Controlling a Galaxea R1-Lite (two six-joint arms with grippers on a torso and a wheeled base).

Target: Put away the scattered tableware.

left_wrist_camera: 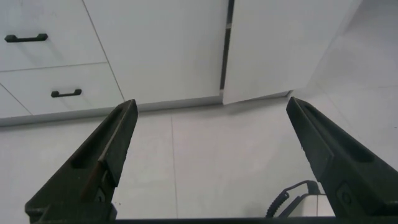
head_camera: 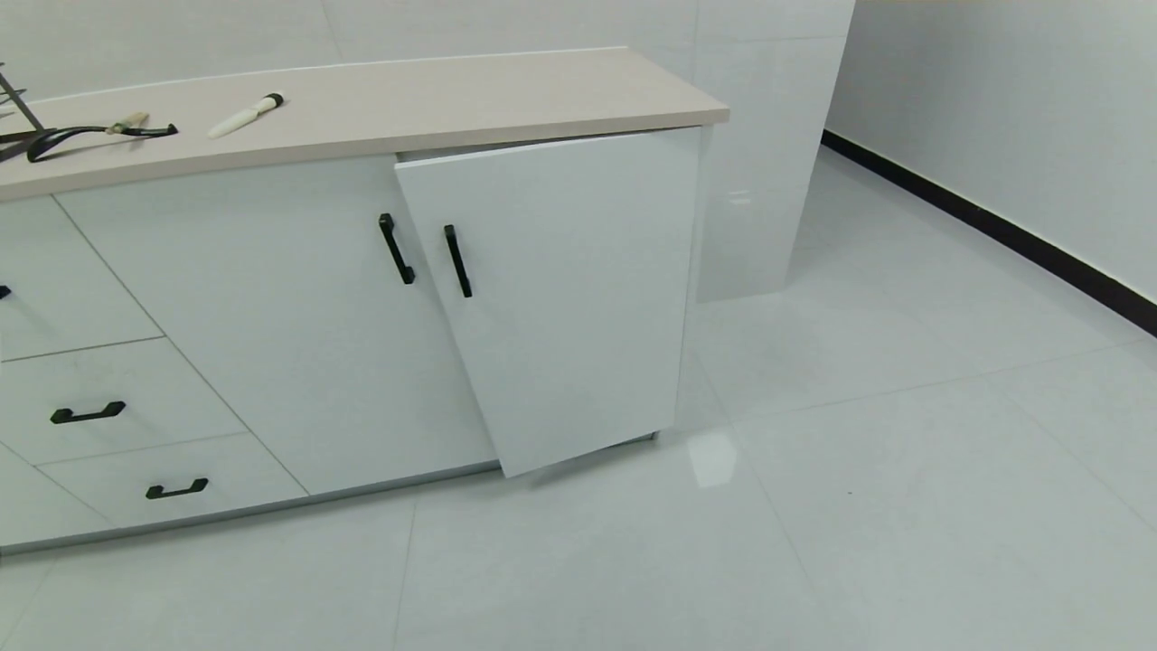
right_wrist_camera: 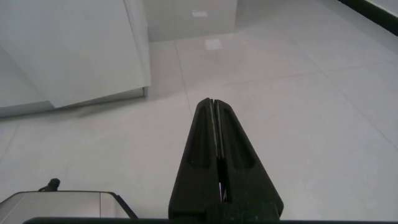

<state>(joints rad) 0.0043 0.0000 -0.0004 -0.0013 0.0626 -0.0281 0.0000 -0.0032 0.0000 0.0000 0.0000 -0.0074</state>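
My left jaws are spread wide with nothing between them. They hang high over the tiled floor point(left_wrist_camera: 205, 168) in front of the cabinet. My right jaws are pressed shut, blade against blade, gripping nothing. They also hang above the floor, off the cabinet's right end.

The tableware lies up on the counter point(head_camera: 434, 95), all of it toward the left end and well apart from both jaws. A white-handled knife point(head_camera: 244, 116) lies at a slant about midway between the front and back edges. Further toward the left end, a black utensil point(head_camera: 90, 136) with long curved arms lies nearer the front edge. A small wooden-handled piece point(head_camera: 128, 121) touches or crosses it, and I cannot tell which. At the counter's far left, part of a thin dark frame point(head_camera: 14, 95) shows, too little for me to say what it is.

Under the counter's right end the cabinet door point(head_camera: 560, 298) stands ajar. It is hinged on the right, and its handle side has swung out from the cabinet front. Its black handle point(head_camera: 457, 260) sits just beside the handle point(head_camera: 397, 249) of the closed door next to it. Under the left part of the counter are stacked drawers, an upper drawer handle point(head_camera: 88, 413) and a lower drawer handle point(head_camera: 176, 489) both black. A black baseboard point(head_camera: 994, 231) runs along the wall on the right.
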